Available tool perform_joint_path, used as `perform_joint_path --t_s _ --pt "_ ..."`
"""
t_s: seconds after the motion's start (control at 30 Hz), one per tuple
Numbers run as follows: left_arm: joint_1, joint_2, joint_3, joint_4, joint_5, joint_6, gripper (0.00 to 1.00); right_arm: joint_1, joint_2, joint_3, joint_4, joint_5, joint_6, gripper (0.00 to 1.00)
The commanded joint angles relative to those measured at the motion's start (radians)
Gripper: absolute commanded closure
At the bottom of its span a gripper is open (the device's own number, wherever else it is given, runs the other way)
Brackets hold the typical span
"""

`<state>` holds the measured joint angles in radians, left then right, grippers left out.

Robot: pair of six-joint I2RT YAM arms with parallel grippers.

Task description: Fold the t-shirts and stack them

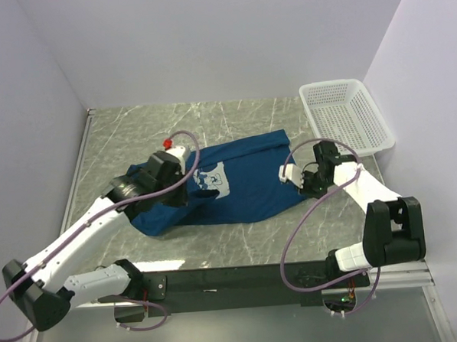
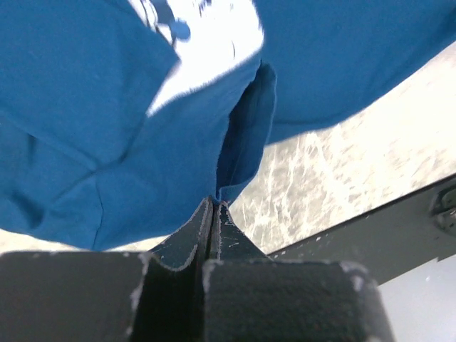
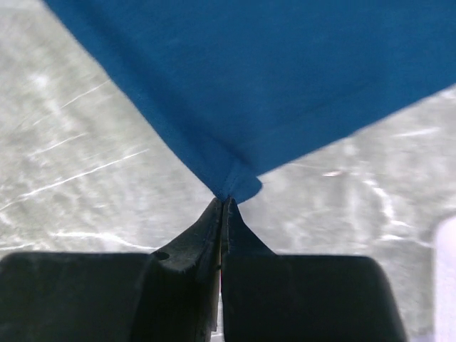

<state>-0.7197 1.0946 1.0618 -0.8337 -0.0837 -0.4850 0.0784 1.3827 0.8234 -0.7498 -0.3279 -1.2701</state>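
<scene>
- While both arms stretched out over the worktop, the shirt lay spread around the middle of it, right between the two of them.
- It was a blue one with a white print, and the print sat over on the left arm's side.
- As for the left gripper, it was pinched together on a fold of the blue fabric. In the wrist view the fingers met, with cloth coming straight out from between the tips.
- That same view showed the fabric bunched and doubled over just past the tips. There was a bit of white print up top and bare marbled worktop off to the right.
- Over on the other side, the right gripper was clamped on the shirt too, fingers tight together on a pointed corner at the shirt's right edge.
- From that corner the cloth fanned out away from the gripper and looked pretty smooth. Honestly couldn't tell if the corner was lifted off the worktop or just resting on it.
- From above, the shirt's near-left part looked rumpled around the left wrist, while the right half lay flatter.
- A white basket sat in the far right corner, near the shirt's far right corner but not touching it.
- A black rail ran along the near edge where both arm bases were mounted, apart from the shirt.
</scene>
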Motion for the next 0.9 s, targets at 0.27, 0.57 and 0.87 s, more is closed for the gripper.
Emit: perform_joint_path --t_s 0.27,0.57,0.87 --pt "0.062 -0.139 0.08 -0.022 0.039 0.097 0.99 -0.014 0.078 0.126 -0.028 -0.028 0.089 1.0" --pt "0.068 -0.252 0.072 -0.016 -0.045 0.072 0.99 -0.012 0.137 0.18 -0.013 0.003 0.141 1.0" --pt "0.071 -0.253 0.063 -0.09 -0.148 0.06 0.99 -0.02 0.177 0.224 -0.025 0.018 0.155 1.0"
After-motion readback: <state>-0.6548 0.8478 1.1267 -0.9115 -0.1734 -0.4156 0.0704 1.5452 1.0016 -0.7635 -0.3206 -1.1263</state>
